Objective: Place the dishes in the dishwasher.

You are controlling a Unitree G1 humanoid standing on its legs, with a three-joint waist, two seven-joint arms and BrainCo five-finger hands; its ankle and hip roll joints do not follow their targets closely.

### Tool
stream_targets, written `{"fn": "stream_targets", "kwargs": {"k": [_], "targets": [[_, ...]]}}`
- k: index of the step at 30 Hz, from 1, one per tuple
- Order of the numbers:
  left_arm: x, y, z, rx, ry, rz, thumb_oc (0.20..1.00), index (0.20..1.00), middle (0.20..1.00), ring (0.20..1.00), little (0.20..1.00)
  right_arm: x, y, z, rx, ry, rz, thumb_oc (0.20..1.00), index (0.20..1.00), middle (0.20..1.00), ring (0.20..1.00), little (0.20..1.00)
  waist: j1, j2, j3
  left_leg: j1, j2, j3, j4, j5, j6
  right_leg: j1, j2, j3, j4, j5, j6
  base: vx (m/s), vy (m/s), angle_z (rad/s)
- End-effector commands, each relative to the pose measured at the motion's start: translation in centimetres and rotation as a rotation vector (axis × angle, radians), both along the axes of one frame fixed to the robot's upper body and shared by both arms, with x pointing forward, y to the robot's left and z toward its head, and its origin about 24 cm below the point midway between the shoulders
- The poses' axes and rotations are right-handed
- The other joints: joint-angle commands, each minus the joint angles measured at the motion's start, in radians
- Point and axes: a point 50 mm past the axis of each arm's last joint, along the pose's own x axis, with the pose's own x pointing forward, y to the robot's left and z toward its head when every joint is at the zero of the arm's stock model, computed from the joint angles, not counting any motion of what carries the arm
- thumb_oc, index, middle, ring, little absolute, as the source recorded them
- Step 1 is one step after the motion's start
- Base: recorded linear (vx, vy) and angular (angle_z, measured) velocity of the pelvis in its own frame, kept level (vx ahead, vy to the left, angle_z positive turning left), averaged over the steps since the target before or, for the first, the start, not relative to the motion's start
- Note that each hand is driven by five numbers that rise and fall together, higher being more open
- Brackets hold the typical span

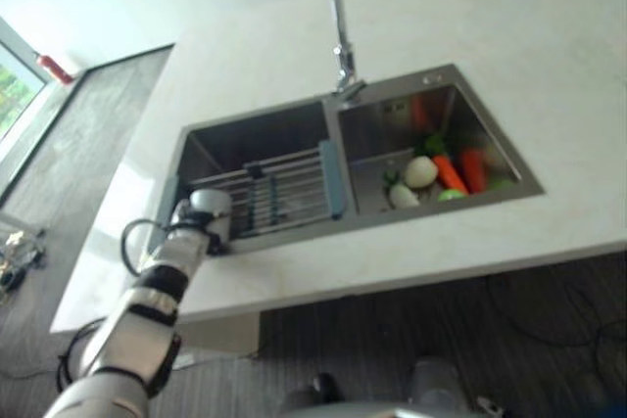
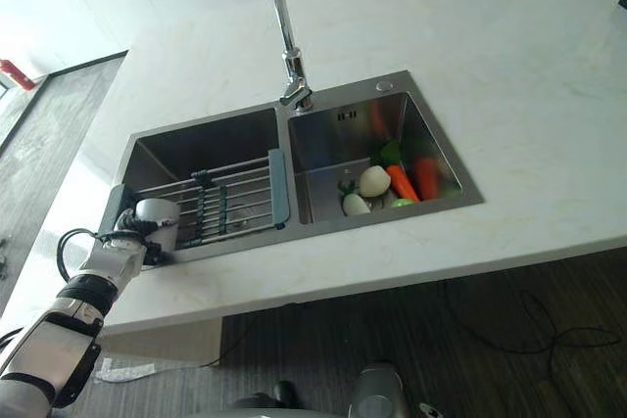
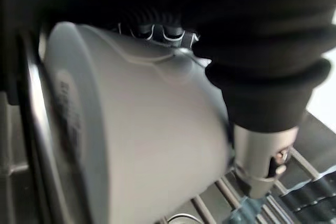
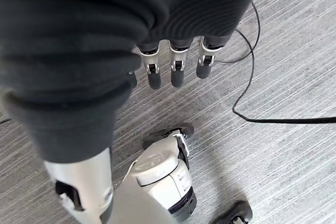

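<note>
A white cup (image 1: 212,205) lies on its side at the left end of a sliding metal rack (image 1: 289,193) that spans the left sink basin (image 2: 211,144). My left hand (image 1: 192,230) is open at the cup, and in the left wrist view the thumb (image 3: 260,156) and fingers are spread by the cup's (image 3: 147,129) wall. My right hand (image 4: 176,72) hangs low over the grey floor with its fingers straight and nothing in them.
The right basin (image 1: 392,124) holds carrots (image 1: 451,173), white round vegetables (image 1: 420,171) and green ones. A tall faucet (image 1: 341,41) rises behind the divider. White countertop (image 1: 509,56) surrounds the sink, with its front edge close to me.
</note>
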Motion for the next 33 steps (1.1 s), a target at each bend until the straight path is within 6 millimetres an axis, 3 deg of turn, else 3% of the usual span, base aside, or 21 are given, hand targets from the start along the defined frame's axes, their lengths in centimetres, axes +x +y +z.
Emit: {"fn": "stream_targets", "kwargs": {"k": [1, 10, 15, 16, 17, 18, 27, 33], "targets": [[-2.1, 1.7, -1.7, 0.041, 0.147, 0.056, 1.0, 1.0, 1.0, 1.0, 1.0, 1.2, -0.1, 0.2, -0.005, -0.036, 0.018, 1.0, 1.0, 1.0, 1.0, 1.0, -0.025, -0.014, 0.049, -0.058, 0.028, -0.085, 0.071, -0.026, -0.001, 0.052, -0.049, 0.03, -0.121, 0.089, 0.072, 0.03, 0.047, -0.04], [-3.9, 2.7, -3.2, 0.083, 0.423, 0.028, 1.0, 1.0, 1.0, 1.0, 1.0, 2.8, -1.5, 1.1, -0.041, -0.067, 0.065, 1.0, 1.0, 1.0, 1.0, 1.0, -0.06, 0.002, 0.063, -0.058, 0.031, -0.064, 0.071, -0.024, -0.002, 0.038, -0.045, 0.055, -0.121, 0.091, 0.072, 0.02, 0.046, -0.08], [-4.0, 2.6, -3.5, 0.075, 0.467, 0.017, 1.0, 1.0, 1.0, 1.0, 1.0, 3.7, -2.1, 1.5, -0.055, -0.093, 0.08, 1.0, 1.0, 1.0, 1.0, 1.0, -0.073, 0.005, 0.073, -0.063, 0.031, -0.056, 0.071, -0.024, -0.002, 0.025, -0.042, 0.07, -0.121, 0.093, 0.073, -0.01, 0.038, -0.08], [-4.0, 2.6, -3.5, 0.078, 0.465, 0.012, 0.758, 0.758, 0.758, 0.758, 0.758, 3.8, -2.1, 1.6, -0.056, -0.097, 0.082, 1.0, 1.0, 1.0, 1.0, 1.0, -0.074, 0.005, 0.075, -0.064, 0.031, -0.055, 0.071, -0.024, -0.002, 0.023, -0.041, 0.072, -0.121, 0.093, 0.073, -0.02, 0.024, -0.2], [-3.8, 2.6, -3.4, 0.086, 0.457, 0.004, 0.407, 0.407, 0.407, 0.407, 0.407, 4.0, -2.1, 1.6, -0.057, -0.101, 0.085, 1.0, 1.0, 1.0, 1.0, 1.0, -0.076, 0.004, 0.077, -0.065, 0.032, -0.054, 0.071, -0.024, -0.003, 0.02, -0.041, 0.074, -0.121, 0.094, 0.074, -0.02, 0.015, -0.16], [-3.7, 2.5, -3.3, 0.094, 0.452, -0.003, 0.2, 0.2, 0.2, 0.2, 0.2, 4.0, -2.1, 1.6, -0.057, -0.104, 0.087, 1.0, 1.0, 1.0, 1.0, 1.0, -0.077, 0.003, 0.078, -0.067, 0.032, -0.053, 0.071, -0.024, -0.003, 0.019, -0.04, 0.075, -0.121, 0.094, 0.074, -0.03, 0.014, -0.06], [-1.3, 2.0, -1.0, 0.136, 0.311, -0.079, 0.2, 0.2, 0.2, 0.2, 0.2, 4.7, -1.8, 1.7, -0.049, -0.146, 0.081, 1.0, 1.0, 1.0, 1.0, 1.0, -0.071, -0.017, 0.1, -0.085, 0.038, -0.052, 0.071, -0.019, -0.004, -0.002, -0.038, 0.074, -0.121, 0.106, 0.076, -0.07, -0.013, -0.01], [1.5, 1.9, 3.1, 0.264, 0.006, -0.112, 0.2, 0.2, 0.2, 0.2, 0.2, 4.6, -1.3, 1.5, -0.037, -0.162, 0.067, 1.0, 1.0, 1.0, 1.0, 1.0, -0.057, -0.032, 0.099, -0.09, 0.039, -0.056, 0.071, -0.018, -0.005, -0.003, -0.044, 0.06, -0.121, 0.11, 0.079, -0.06, -0.038, 0.01]]}}
